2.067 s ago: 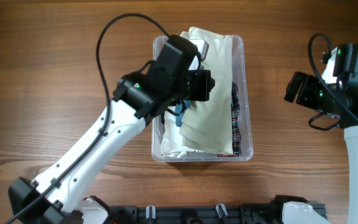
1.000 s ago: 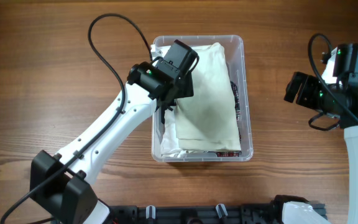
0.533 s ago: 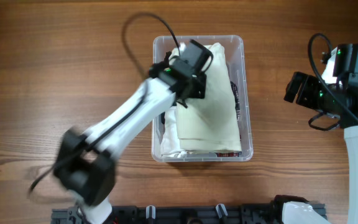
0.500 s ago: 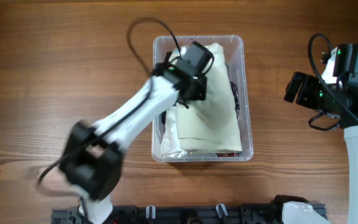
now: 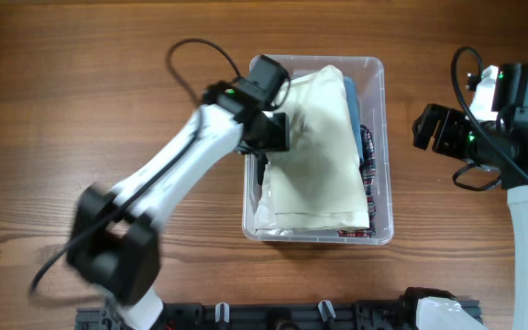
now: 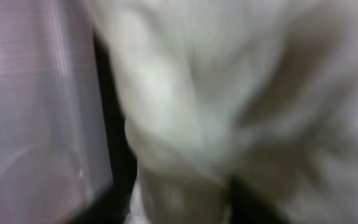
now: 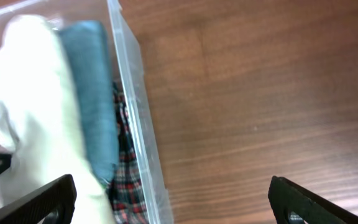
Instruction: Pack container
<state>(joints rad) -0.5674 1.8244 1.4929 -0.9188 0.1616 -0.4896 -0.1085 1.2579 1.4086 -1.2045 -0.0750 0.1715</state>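
Note:
The clear container (image 5: 384, 137) stands mid-table, stuffed with folded clothes: a cream cloth (image 5: 319, 156) on top, a blue cloth (image 5: 352, 101) and a plaid one (image 5: 367, 174) along the right wall. My left gripper (image 5: 271, 137) is down inside the container's left side, against the cream cloth. The left wrist view is blurred, filled with cream cloth (image 6: 229, 93) beside the clear wall (image 6: 36, 124), and its jaws cannot be made out. My right gripper (image 5: 422, 128) hovers right of the container, open and holding nothing (image 7: 173, 205). The right wrist view shows the container wall (image 7: 135, 118), the blue cloth (image 7: 95, 87) and the plaid cloth (image 7: 124, 162).
The wooden table (image 5: 81, 110) stretches bare to the left of the container. A black rail (image 5: 273, 316) runs along the front edge. The left arm's cable (image 5: 186, 55) loops above the table behind the arm.
The container has slid to the right and a little toward the front, with the left arm moving left inside it. The blue cloth now shows beside the cream one. The right arm barely moved.

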